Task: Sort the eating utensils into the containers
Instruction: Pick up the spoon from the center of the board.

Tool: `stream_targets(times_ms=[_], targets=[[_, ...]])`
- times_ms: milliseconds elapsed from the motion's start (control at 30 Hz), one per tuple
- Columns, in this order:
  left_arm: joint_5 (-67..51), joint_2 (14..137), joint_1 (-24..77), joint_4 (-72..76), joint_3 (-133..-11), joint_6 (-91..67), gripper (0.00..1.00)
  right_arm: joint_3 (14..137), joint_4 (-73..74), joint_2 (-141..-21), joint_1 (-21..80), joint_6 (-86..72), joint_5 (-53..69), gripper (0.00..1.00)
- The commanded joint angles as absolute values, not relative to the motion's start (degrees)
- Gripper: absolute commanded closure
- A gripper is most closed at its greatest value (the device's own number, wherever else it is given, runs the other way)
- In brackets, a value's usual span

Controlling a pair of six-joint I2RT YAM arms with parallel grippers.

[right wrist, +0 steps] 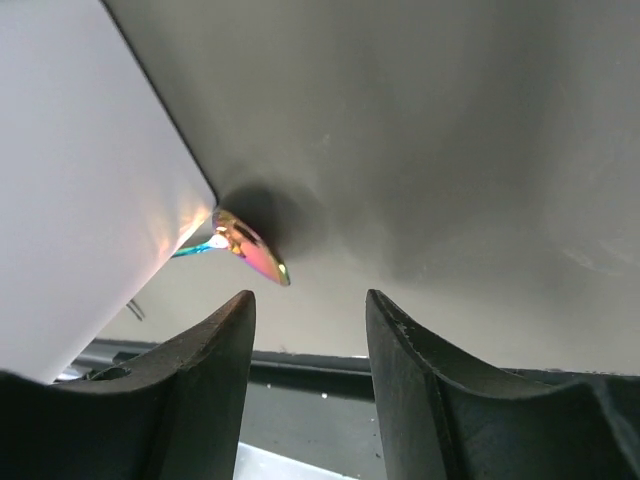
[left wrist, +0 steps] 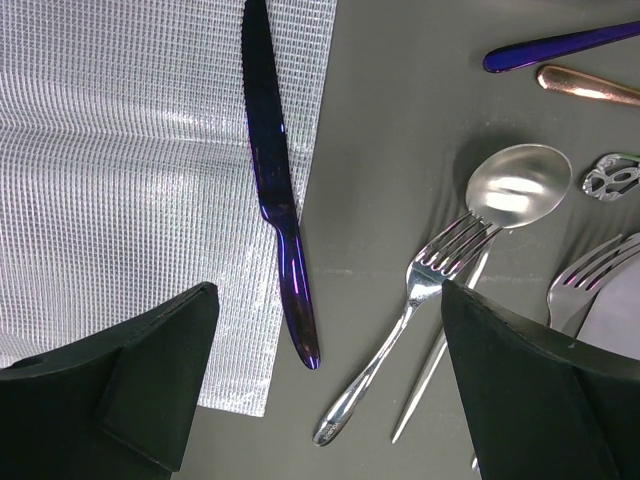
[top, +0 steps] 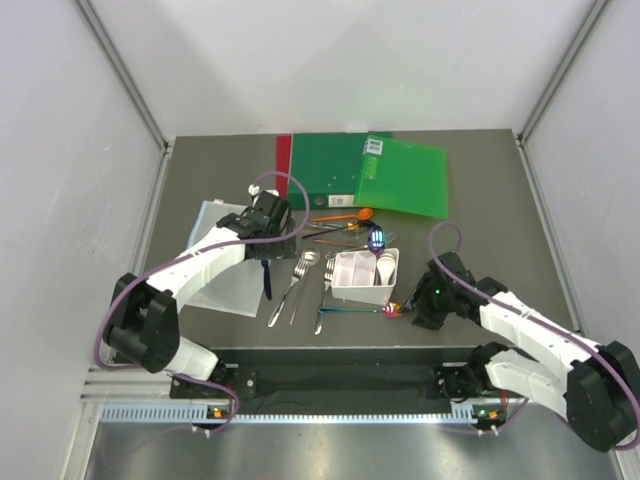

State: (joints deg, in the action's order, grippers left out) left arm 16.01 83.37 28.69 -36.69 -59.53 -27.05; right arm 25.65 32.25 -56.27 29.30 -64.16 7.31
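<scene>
Dark grey table inside a white-walled enclosure, green folder at the far edge.

Entry 1: left gripper. Jaws spread wide, nothing between them, hovering above the table.
- Beneath: dark blue knife, blade on the clear mesh sheet, handle end on bare table just past the sheet's edge.
- Near, not touching the knife: silver fork, silver spoon.
- Handling, as judged: light, stiff, glossy and likely slippery; flat on the surface, little to get under. Best taken across the narrow handle, fingers square to its length.

Entry 2: right gripper. Jaws apart, empty, low over the table.
- Ahead: rainbow spoon, bowl just beside the corner of the white bin.
- Handling, as judged: same light, slick metal. Bin wall crowds one side, so grip is safer further along the handle.

View notes: wrist views give finger gaps and surface detail. Only the overhead shows the bin's dividers and pieces already inside; the left wrist view also shows handle ends of loose utensils between bin and folder.
</scene>
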Motion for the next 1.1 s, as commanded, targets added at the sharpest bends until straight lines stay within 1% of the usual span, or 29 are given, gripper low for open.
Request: stream_targets(times_ms=[0,33,133,300,500,567,600,633,733,867,933,1067], targets=[[17.23,81.12,28.92,-35.16,-58.89,-26.72,0.03,25.23,27.34,-57.22,30.59,-66.18,4.75,0.52],[17.23,81.12,28.83,-35.07,-58.89,-26.81,0.03,25.22,26.55,-57.3,30.76,-66.18,4.4,0.53],[17.23,81.47,28.92,-35.16,-59.06,-26.72,0.02,24.17,24.17,-58.79,30.94,-65.66,3.17,0.6],[17.23,81.65,28.92,-35.16,-58.98,-26.72,0.03,22.85,19.78,-61.87,31.55,-65.3,5.01,0.6],[17.23,81.65,28.92,-35.24,-58.8,-26.72,0.03,23.38,17.85,-65.03,32.69,-65.04,4.66,0.59],[17.4,81.74,28.92,-35.33,-58.89,-26.72,0.03,23.73,17.93,-65.83,32.96,-64.78,4.4,0.71],[17.4,81.65,28.92,-35.42,-58.8,-26.81,0.03,23.99,18.8,-65.92,33.31,-64.78,4.05,0.79],[17.4,81.56,28.92,-35.33,-58.89,-26.81,0.03,24.17,19.33,-65.92,33.4,-64.43,3.35,0.93],[17.32,81.65,28.92,-35.33,-58.8,-26.72,0.03,24.7,21.27,-64.95,33.4,-64.07,2.03,1.0],[17.14,81.74,28.83,-35.16,-58.8,-26.72,0.03,25.66,24.6,-61.89,33.49,-63.9,0.18,1.0],[17.05,81.83,28.83,-35.24,-58.97,-26.81,0.03,26.28,27.67,-60.48,33.49,-63.46,-2.8,1.0],[16.79,82.18,28.83,-35.16,-59.06,-26.81,0.03,29.6,33.47,-56.08,33.49,-61.53,-5.09,1.0]])
